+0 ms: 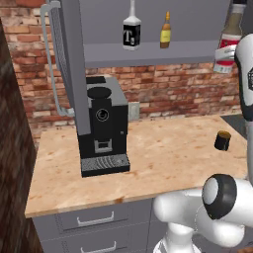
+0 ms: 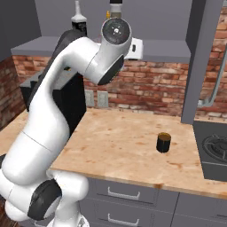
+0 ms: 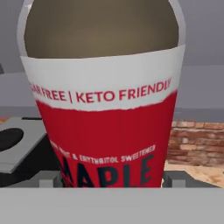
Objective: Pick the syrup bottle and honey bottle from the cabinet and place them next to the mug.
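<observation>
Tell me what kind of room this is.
A simulated kitchen, apparently: a coffee machine on a wooden counter with drawers beneath, bottles on a cabinet shelf, and a stove.

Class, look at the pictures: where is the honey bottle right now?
In the left base view, the honey bottle stands on the cabinet shelf, right of the black bottle.

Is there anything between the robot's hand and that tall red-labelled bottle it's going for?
Nothing visible. In the hand view the syrup bottle already sits right between the gripper's two fingertips, with no object in front of it. From the left base view, the honey bottle stands well off to the side on the cabinet shelf.
</observation>
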Controlling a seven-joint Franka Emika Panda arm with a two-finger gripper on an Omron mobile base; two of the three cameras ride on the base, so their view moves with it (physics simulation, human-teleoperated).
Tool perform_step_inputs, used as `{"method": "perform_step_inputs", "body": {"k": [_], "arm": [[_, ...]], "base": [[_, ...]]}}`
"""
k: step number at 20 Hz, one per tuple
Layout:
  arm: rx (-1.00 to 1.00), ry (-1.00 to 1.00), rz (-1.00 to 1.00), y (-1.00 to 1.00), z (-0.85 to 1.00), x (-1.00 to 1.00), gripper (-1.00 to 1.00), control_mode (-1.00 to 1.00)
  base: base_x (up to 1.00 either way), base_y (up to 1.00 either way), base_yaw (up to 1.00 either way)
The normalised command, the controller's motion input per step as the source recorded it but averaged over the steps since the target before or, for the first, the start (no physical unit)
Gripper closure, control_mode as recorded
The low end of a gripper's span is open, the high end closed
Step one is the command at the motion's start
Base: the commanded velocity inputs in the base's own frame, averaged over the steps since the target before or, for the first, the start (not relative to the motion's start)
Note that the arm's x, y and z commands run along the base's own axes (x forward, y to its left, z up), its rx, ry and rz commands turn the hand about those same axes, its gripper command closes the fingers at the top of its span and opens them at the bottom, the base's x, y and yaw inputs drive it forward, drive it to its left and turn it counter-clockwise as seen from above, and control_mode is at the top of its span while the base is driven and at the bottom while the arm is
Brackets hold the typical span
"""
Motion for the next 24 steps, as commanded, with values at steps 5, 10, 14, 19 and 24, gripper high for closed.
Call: {"method": "perform_step_inputs", "body": {"k": [5, 10, 14, 19, 24], "arm": [[0.00, 0.00, 0.00, -0.11, -0.33, -0.75, 1.00, -1.00], [0.00, 0.00, 0.00, -0.27, -0.63, -0.52, 1.00, -1.00], [0.00, 0.00, 0.00, -0.39, -0.73, -0.41, 1.00, -1.00], [0.00, 0.00, 0.00, -0.40, -0.67, -0.33, 1.00, -1.00], [0.00, 0.02, 0.00, -0.43, -0.50, -0.14, 1.00, -1.00]], "base": [[0.00, 0.00, 0.00], [0.00, 0.00, 0.00], [0.00, 0.00, 0.00], [0.00, 0.00, 0.00], [0.00, 0.00, 0.00]]}}
